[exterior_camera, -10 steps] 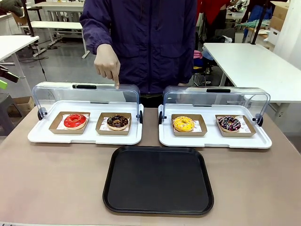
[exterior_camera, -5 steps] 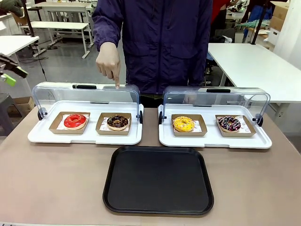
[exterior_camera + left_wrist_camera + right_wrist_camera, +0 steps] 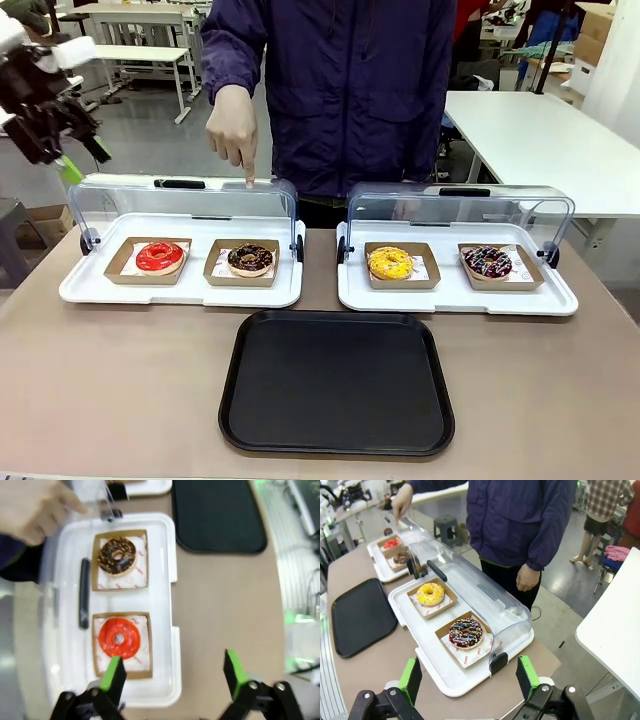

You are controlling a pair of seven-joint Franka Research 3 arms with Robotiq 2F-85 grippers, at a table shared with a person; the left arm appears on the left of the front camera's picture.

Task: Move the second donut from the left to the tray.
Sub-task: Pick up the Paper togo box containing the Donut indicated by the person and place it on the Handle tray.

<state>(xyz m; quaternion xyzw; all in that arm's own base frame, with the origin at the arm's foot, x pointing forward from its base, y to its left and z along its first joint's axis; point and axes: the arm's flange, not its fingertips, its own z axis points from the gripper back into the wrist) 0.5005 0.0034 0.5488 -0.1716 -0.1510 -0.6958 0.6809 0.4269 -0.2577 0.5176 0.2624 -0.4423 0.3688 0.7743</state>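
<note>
The second donut from the left (image 3: pixel 250 259) is a chocolate-glazed ring in a brown cardboard holder, on the left white tray beside a red-glazed donut (image 3: pixel 160 257). A person's hand (image 3: pixel 235 130) points a finger down at the raised clear lid right above it. The black tray (image 3: pixel 337 383) lies bare in front of both white trays. My left gripper (image 3: pixel 85 160) hangs open, high above the left white tray's far-left corner. In the left wrist view the gripper (image 3: pixel 175 672) is open, with the chocolate donut (image 3: pixel 117 556) beyond the red one. My right gripper (image 3: pixel 469 677) is open, off the table's right end.
The right white tray (image 3: pixel 458 300) carries a yellow donut (image 3: pixel 390 263) and a dark sprinkled donut (image 3: pixel 488 262) under its raised clear lid (image 3: pixel 460 210). The left tray's lid (image 3: pixel 180 200) stands raised too. The person stands at the table's far edge.
My left arm has swung in from the left edge and risen, its gripper now above the left tray's corner. The person shifted slightly to the right, finger still pointing.
</note>
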